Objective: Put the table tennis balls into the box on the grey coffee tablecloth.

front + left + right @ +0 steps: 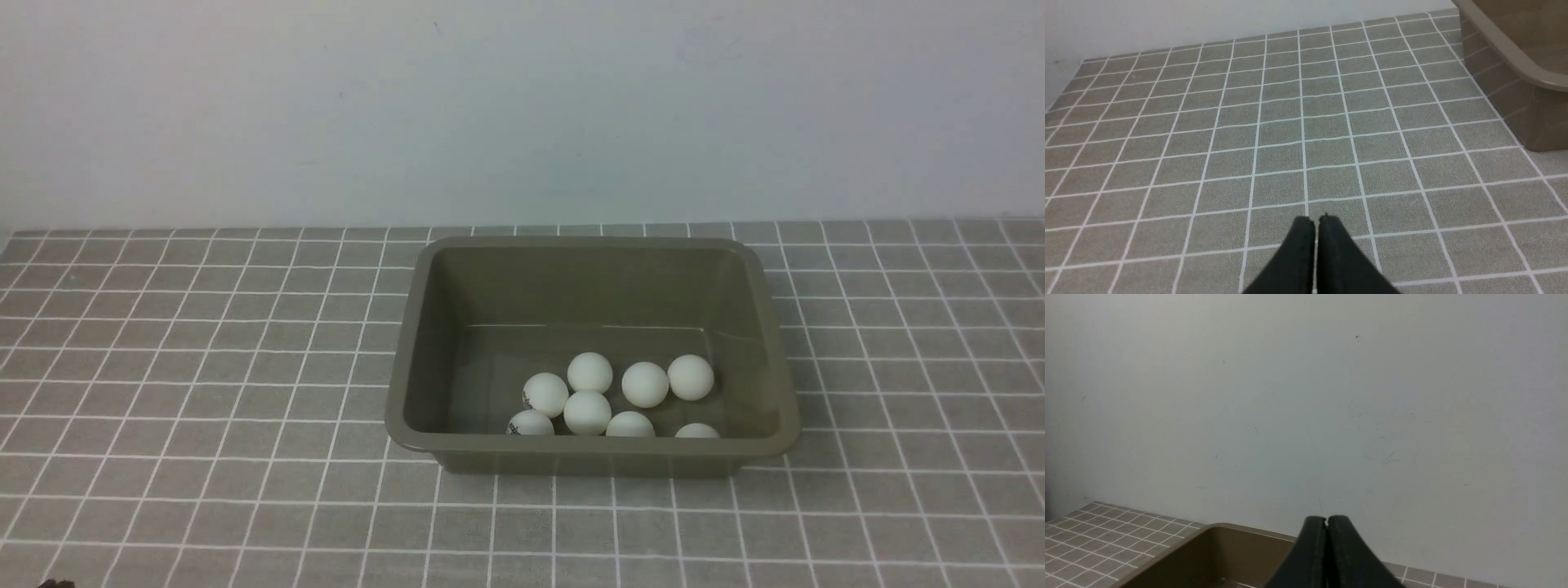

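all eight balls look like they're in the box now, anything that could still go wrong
Little, probably. The table tennis balls lie loose against the near wall of the box, so a bump could scatter them. The right gripper, shut, hangs beside the box. The left gripper, shut, is above the grey coffee tablecloth, clear of it.

A bare test setup rather than a home: a checked grey tablecloth against a plain, scuffed white wall.

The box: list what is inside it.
Inside the box lie eight white table tennis balls, clustered toward its near wall. Three of them sit partly hidden behind the near rim. The floor strip right behind that rim is covered, so nothing more can be confirmed there.
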You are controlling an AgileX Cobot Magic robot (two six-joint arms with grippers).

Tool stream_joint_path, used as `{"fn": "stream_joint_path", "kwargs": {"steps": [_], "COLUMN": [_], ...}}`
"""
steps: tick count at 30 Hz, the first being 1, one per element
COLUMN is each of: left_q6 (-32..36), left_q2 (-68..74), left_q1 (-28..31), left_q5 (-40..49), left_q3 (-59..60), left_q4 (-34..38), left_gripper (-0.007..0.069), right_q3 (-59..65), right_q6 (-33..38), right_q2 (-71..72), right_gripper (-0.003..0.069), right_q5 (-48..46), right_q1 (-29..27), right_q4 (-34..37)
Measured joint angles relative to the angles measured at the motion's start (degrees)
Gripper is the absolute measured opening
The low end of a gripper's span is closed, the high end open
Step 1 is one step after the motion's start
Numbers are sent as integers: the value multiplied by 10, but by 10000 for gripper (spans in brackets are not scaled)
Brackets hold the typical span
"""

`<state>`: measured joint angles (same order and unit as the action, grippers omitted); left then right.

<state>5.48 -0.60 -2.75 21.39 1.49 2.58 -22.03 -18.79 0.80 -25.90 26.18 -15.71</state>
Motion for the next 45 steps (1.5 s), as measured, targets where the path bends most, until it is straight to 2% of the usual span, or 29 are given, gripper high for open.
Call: {"fn": "stream_joint_path", "kwargs": {"steps": [22,25,26,31,36,38,44,45], "left_q6": [0,0,0,0,0,0,0,0], "left_q2": [0,0,0,0,0,0,0,0], "left_q1": [0,0,0,0,0,0,0,0], "left_q5": [0,0,0,0,1,1,1,1], "left_q3": [0,0,0,0,0,0,0,0], "left_q4": [0,0,0,1,1,1,1,1], "left_gripper": [-5,-5,-5,-5,-5,-5,-5,-5], "right_q3": [0,1,4,22,47,72,181,185], "right_q6": [9,19,43,106,118,120,121,121], "right_q2": [0,0,0,0,0,0,0,0], "right_gripper": [-10,-10,-10,-10,-10,-10,-10,-10], "right_q5": [0,0,1,9,18,23,25,25], "right_q1": [0,0,0,0,0,-12,-164,-168], "right_q4": [3,34,70,147,161,154,134,134]}}
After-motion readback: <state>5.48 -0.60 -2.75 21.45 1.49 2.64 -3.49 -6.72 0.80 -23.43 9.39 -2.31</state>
